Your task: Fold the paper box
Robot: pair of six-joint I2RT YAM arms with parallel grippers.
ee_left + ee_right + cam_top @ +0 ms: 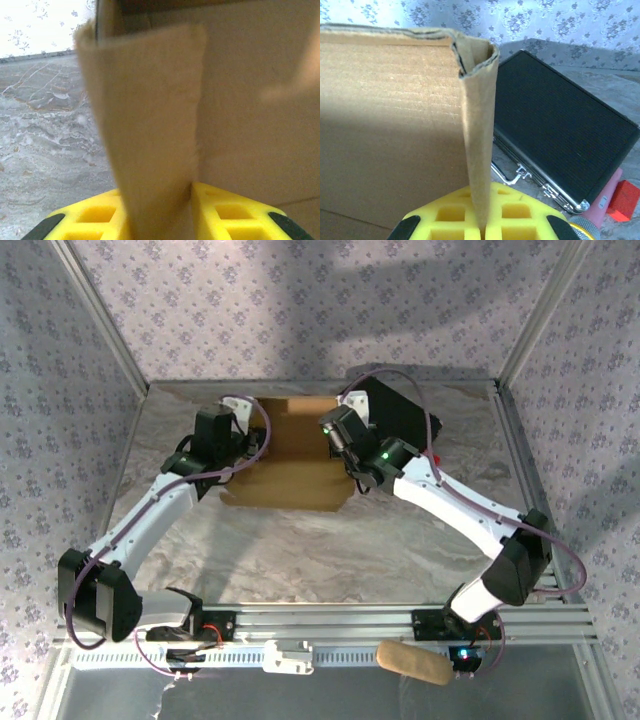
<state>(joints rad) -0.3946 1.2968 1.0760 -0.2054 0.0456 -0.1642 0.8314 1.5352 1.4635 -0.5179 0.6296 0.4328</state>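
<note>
One flat tan-brown kraft cardboard box [295, 475] lies at the far middle of the grey marbled worktop [300, 550], with its side flaps raised. The left claw [159, 212] is partly open around the left flap, and the right claw [482, 217] grips the folded right flap. Just beside the box on the right lies a black rectangular case with metal latches [560, 135].

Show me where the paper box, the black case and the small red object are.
paper box [295, 475], top external view, on the flat middle panel of the sheet.
black case [555, 130], right wrist view, on its textured lid.
small red object [626, 199], right wrist view, on its top face.
</note>
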